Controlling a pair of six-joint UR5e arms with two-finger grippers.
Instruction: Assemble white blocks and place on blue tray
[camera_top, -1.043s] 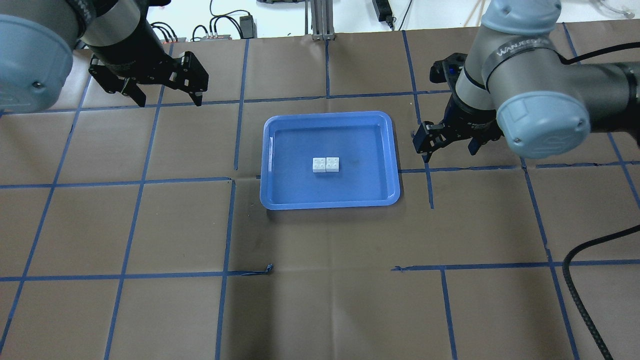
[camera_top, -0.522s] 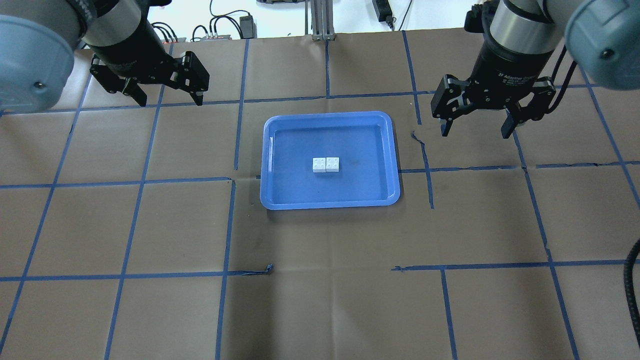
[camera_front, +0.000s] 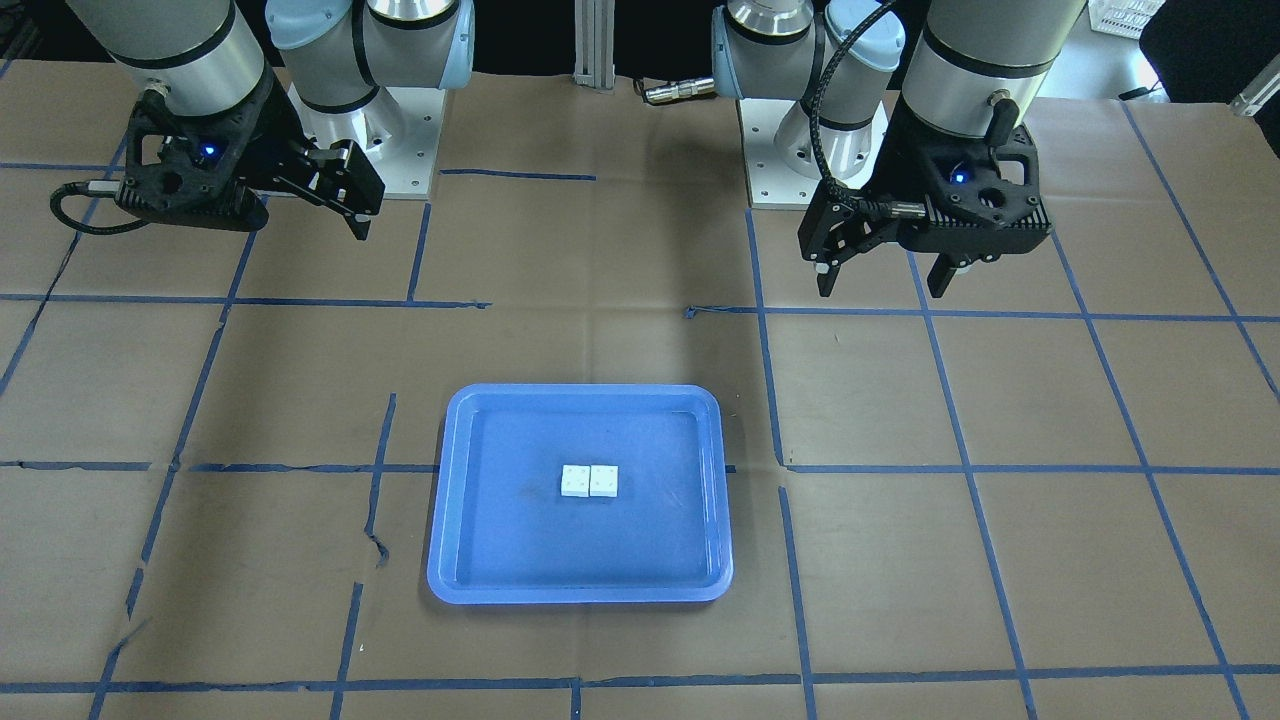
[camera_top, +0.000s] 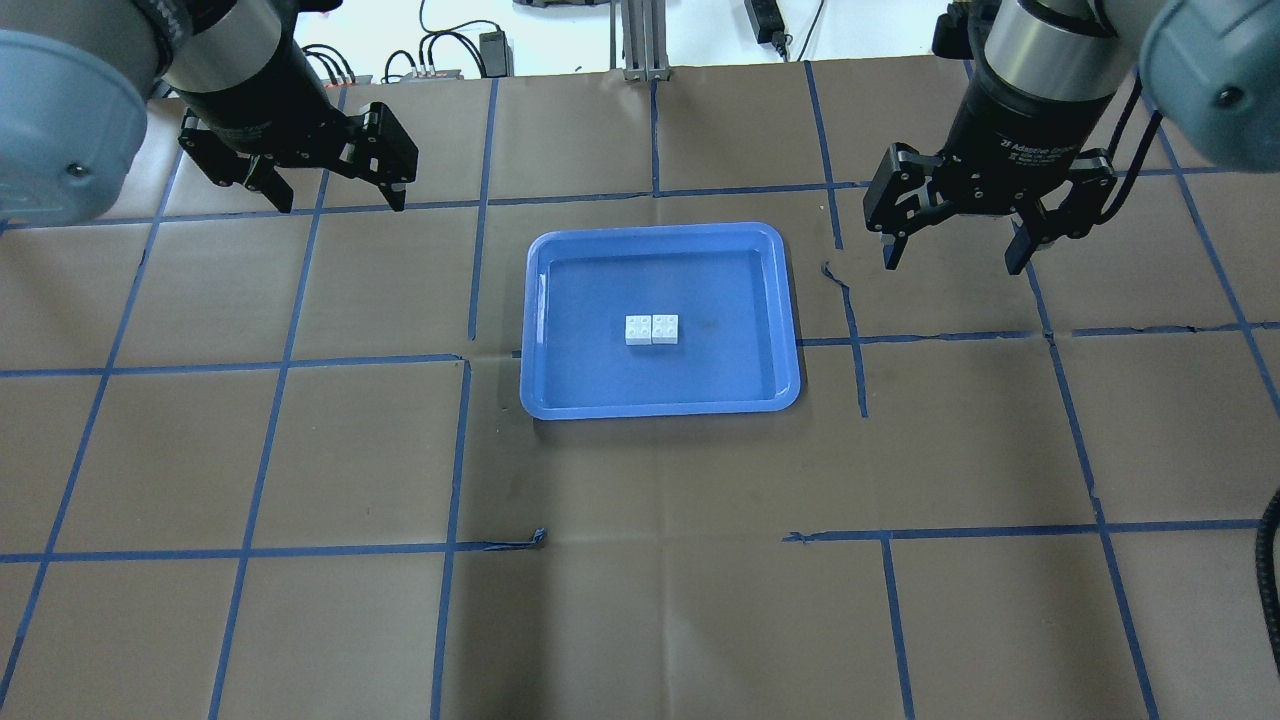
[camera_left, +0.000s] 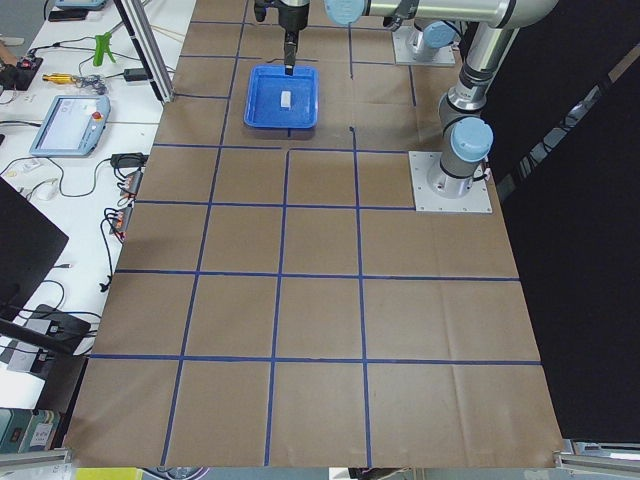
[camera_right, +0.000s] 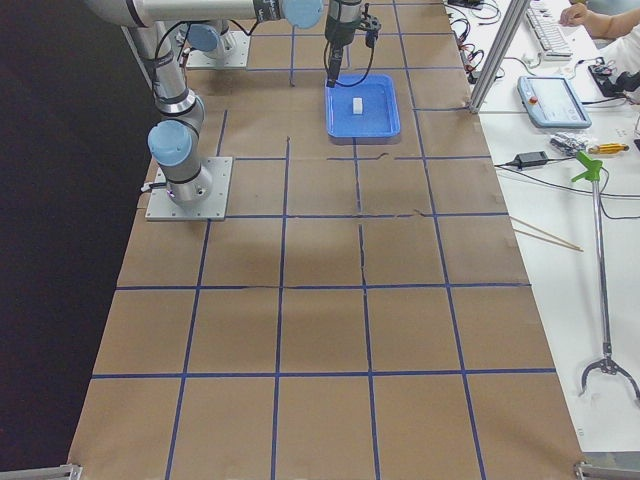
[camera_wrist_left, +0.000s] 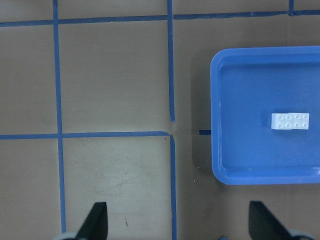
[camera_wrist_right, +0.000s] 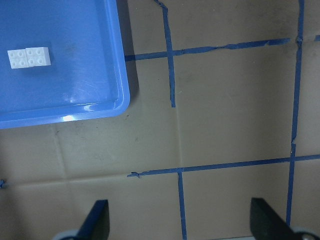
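Blocks (camera_top: 651, 329) lie side by side and touching, studs up, near the middle of the tray (camera_top: 600, 385). The pair sits flat on the tray floor, clear of the rim on every side, its long axis along the tray's long side. Whether the two are locked together: cannot tell.

Left gripper (camera_top: 338, 195) hovers off the tray's left side, well apart from it. Its jaws are spread wide with nothing between them.

Right gripper (camera_top: 950, 262) hovers off the tray's right side, also well apart. Jaws spread wide, empty.

Tray rests on brown paper (camera_top: 640, 600) marked with a grid of blue tape (camera_top: 452, 500).
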